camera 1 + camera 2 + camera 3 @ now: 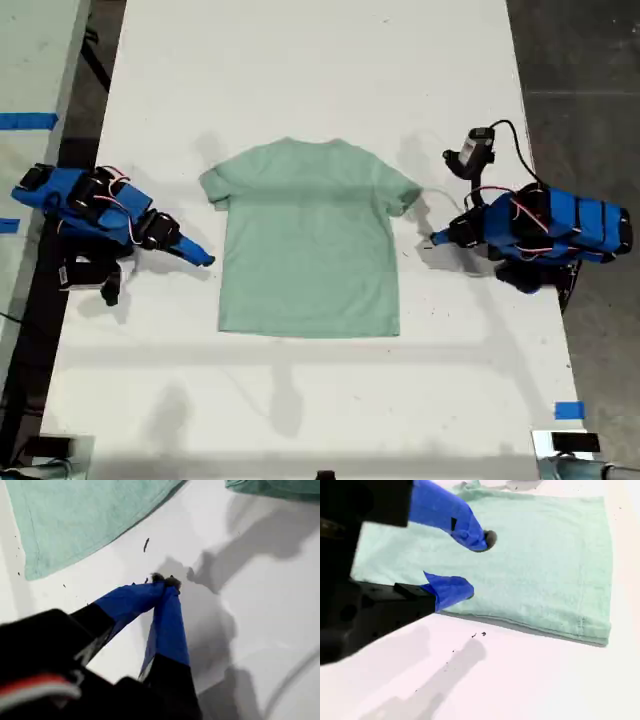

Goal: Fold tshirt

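Tshirt [308,240] flat mid-tabletop [300,60], unfolded. My first gripper [165,580]: jaws closed, empty, off the sleeve. My second gripper [470,565]: jaws open beside the hem edge. Pinch one layer only, lift evenly.

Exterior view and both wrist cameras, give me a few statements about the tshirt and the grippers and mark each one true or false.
1. The tshirt lies spread flat and unfolded on the white table. True.
2. My first gripper is shut on a sleeve. False: its jaws are shut on nothing, over bare table beside the shirt.
3. My second gripper is open. True.
4. The tshirt has a large print on it. False: it is plain pale green.
5. Both arms stand on the same side of the tshirt. False: in the exterior view one is on each side.
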`<state>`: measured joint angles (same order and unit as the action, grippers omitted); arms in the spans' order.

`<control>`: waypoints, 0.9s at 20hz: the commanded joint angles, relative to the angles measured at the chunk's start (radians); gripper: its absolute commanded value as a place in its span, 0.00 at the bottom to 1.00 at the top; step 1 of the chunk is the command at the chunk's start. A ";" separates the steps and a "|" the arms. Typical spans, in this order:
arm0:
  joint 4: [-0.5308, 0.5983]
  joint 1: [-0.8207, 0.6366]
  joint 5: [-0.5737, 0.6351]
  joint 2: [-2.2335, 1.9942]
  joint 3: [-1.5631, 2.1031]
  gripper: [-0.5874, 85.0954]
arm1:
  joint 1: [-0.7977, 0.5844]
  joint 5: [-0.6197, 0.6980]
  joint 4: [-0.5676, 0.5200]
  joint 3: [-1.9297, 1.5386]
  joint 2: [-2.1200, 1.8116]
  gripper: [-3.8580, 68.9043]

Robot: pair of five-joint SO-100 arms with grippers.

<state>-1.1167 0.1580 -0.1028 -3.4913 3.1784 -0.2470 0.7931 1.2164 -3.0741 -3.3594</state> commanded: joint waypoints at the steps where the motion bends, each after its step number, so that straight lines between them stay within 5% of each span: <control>1: -0.008 -0.337 0.017 -0.109 0.005 0.01 | 0.012 0.008 0.038 0.003 -0.121 0.06; 18: -0.008 -0.302 0.017 -0.109 0.005 0.01 | 0.012 0.008 0.038 0.003 -0.121 0.06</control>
<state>-1.1183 -0.1442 -0.0936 -3.4929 3.1799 -0.2470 0.7931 1.2164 -3.0741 -3.3594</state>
